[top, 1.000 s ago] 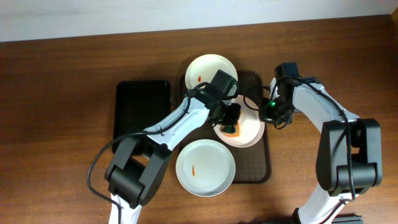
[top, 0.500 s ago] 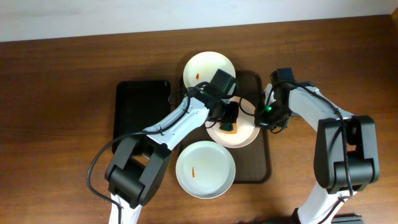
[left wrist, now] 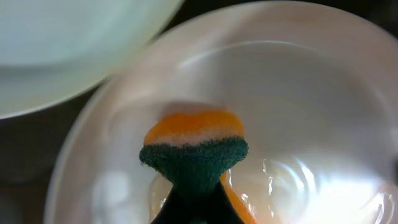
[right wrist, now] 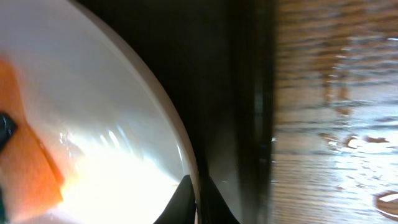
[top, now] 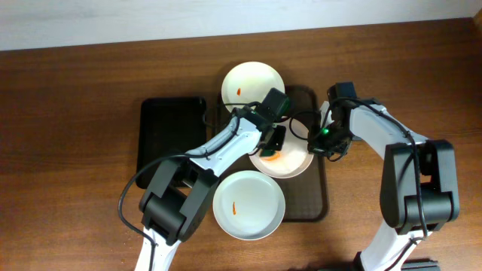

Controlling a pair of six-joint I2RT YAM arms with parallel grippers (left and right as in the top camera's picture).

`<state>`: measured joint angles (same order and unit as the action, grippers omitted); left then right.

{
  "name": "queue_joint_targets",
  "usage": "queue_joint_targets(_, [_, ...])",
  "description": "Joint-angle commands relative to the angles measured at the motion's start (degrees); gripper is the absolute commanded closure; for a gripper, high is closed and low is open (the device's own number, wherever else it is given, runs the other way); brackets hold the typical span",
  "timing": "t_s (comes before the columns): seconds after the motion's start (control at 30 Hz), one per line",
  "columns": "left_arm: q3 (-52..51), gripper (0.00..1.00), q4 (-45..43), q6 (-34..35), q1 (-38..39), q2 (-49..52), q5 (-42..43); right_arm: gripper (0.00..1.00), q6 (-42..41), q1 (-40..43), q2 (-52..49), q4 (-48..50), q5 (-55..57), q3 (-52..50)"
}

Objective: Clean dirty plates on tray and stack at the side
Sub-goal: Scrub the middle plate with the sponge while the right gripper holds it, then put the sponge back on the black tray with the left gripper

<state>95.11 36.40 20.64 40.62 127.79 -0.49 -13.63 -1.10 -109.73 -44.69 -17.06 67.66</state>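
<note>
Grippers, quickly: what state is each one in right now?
Left gripper: shut on the sponge.
Right gripper: shut on the middle plate, pinching its rim.

The right fingers (right wrist: 180,208) pinch the rim of the white plate (right wrist: 93,81). An orange patch (right wrist: 31,168) sits on the plate's left part. Right of the plate lies the dark tray (right wrist: 217,74), then the brown wooden surface (right wrist: 336,93).

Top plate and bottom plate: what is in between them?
The third plate, on the brown tray, with the left gripper holding a sponge to it. The overhead view shows this.
</note>
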Motion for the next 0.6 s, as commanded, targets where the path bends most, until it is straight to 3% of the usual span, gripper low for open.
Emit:
queue_joint_targets(0.0, [0.4, 1.0, 1.8, -6.0, -0.6, 2.6, -19.3, 0.96, -0.9, -0.5, -0.5, -0.3, 1.2, -0.2])
queue_joint_targets(0.13, [1.5, 1.0, 3.3, -9.0, 0.4, 2.6, -33.2, 0.96, -1.6, -0.5, -0.5, -0.7, 1.2, -0.2])
queue_joint_targets(0.27, [8.5, 1.0, 11.2, -8.3, 0.9, 2.5, -35.4, 0.96, -1.9, -0.4, -0.5, -1.2, 1.2, -0.2])
queue_joint_targets(0.4, [18.3, 1.0, 23.4, -2.7, -0.6, 2.5, -34.3, 0.96, -1.9, -0.4, -0.5, -2.0, 1.2, -0.2])
queue_joint_targets(0.57, [30.4, 1.0, 39.6, -2.6, -8.4, 0.7, -19.2, 0.96, -1.3, -0.4, -0.5, -2.0, 1.2, -0.2])
